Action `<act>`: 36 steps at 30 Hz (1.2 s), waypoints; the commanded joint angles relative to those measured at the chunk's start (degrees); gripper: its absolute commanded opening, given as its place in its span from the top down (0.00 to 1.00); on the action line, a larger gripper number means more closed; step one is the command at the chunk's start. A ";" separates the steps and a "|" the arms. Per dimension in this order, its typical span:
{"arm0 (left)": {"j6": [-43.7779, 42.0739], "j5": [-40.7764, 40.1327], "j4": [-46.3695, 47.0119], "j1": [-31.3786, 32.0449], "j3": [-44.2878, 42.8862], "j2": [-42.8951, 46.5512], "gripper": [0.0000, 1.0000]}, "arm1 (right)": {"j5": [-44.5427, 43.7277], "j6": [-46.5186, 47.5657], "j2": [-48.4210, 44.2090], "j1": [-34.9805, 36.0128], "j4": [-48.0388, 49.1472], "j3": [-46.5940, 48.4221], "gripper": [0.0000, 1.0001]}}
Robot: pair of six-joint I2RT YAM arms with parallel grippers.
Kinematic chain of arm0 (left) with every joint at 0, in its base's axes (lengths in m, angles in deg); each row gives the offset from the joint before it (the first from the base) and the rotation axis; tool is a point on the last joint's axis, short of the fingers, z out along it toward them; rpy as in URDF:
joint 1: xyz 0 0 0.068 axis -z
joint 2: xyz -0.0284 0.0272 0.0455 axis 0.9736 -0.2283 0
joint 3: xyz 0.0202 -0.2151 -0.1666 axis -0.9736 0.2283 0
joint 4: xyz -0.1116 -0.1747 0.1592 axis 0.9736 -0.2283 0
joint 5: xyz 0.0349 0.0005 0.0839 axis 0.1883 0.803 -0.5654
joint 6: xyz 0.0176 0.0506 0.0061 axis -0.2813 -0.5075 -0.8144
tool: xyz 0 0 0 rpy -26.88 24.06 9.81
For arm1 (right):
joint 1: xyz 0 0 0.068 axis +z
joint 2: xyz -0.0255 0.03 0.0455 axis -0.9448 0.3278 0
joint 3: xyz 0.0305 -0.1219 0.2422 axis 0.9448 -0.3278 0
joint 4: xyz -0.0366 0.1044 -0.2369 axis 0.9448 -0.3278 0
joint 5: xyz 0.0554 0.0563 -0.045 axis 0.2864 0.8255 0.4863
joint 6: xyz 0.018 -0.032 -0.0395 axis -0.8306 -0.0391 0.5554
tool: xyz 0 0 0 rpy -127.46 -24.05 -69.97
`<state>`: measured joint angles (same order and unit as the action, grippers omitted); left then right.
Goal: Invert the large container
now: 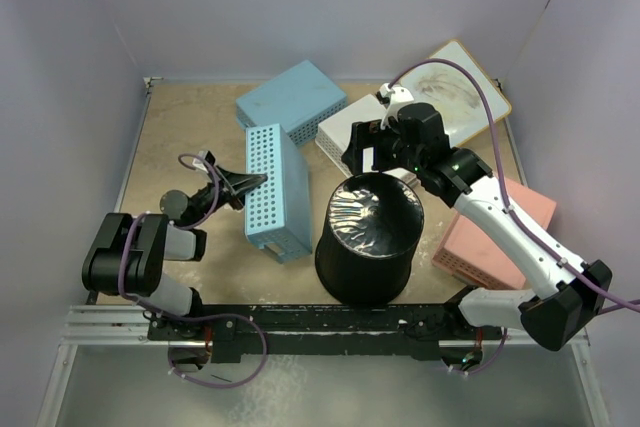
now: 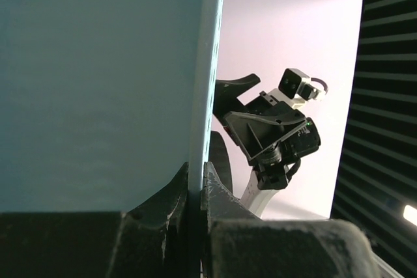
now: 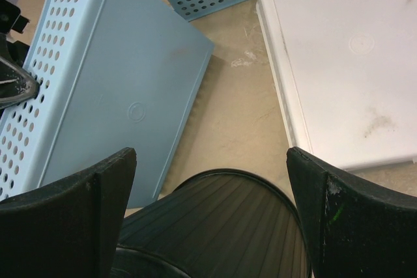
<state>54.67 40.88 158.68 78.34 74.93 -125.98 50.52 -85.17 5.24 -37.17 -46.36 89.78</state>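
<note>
The right gripper's (image 3: 208, 183) jaws are spread wide and hold nothing. The large container (image 1: 370, 237) stands directly beneath and between them with its glossy flat face turned up. The left gripper's (image 2: 197, 183) jaws pinch the thin perforated wall of the light blue basket (image 1: 278, 192), which stands on its edge between those jaws and the container. A pink basket (image 1: 495, 232) lies under the right arm, behind its jaws. A white basket (image 3: 345, 56) lies just beyond the right jaws.

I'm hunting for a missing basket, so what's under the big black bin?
The tan table and baskets show around the black bin, which stands glossy base up. Its walls hide whatever is beneath or inside it.
</note>
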 commanded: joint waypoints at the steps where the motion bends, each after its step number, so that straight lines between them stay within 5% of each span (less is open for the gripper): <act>1: -1.84 3.21 11.52 0.23 -0.67 -1.71 1.00 | 0.04 -0.76 -0.65 -0.03 1.55 2.46 0.00; 11: -1.20 4.24 9.82 -2.84 5.07 -1.88 1.00 | 0.31 -1.24 -0.84 -0.03 0.95 2.16 0.00; 15: -4.03 5.30 2.03 -5.17 4.40 0.88 0.87 | 0.63 -1.33 -1.17 -0.03 0.83 2.07 0.00; 18: -13.53 5.49 -13.78 -5.78 3.20 5.83 0.79 | 0.46 -1.33 -1.30 -0.03 0.98 1.98 0.00; 21: -32.90 4.59 -44.65 -6.45 -1.79 13.43 0.74 | 0.54 -1.33 -1.36 -0.03 0.68 1.98 0.00; 24: -58.70 -2.59 -85.10 -7.01 -12.74 17.21 0.70 | 0.32 -1.41 -1.54 -0.03 0.93 1.85 0.00; 26: -67.53 -6.47 -99.61 -7.28 -18.44 16.66 0.69 | 0.22 -1.41 -1.59 -0.03 1.08 1.80 0.00; 31: -75.63 -17.85 -116.40 -7.52 -26.41 14.40 0.59 | 0.50 -1.33 -1.13 -0.03 1.77 1.93 0.00; 36: -77.34 -27.20 -122.44 -7.52 -30.42 14.35 0.45 | 0.50 -1.33 -1.10 -0.03 1.53 2.19 0.00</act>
<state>-14.99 23.48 50.16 71.13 49.03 -112.16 50.50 -86.18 5.20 -37.17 -46.40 89.80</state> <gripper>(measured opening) 0.525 0.995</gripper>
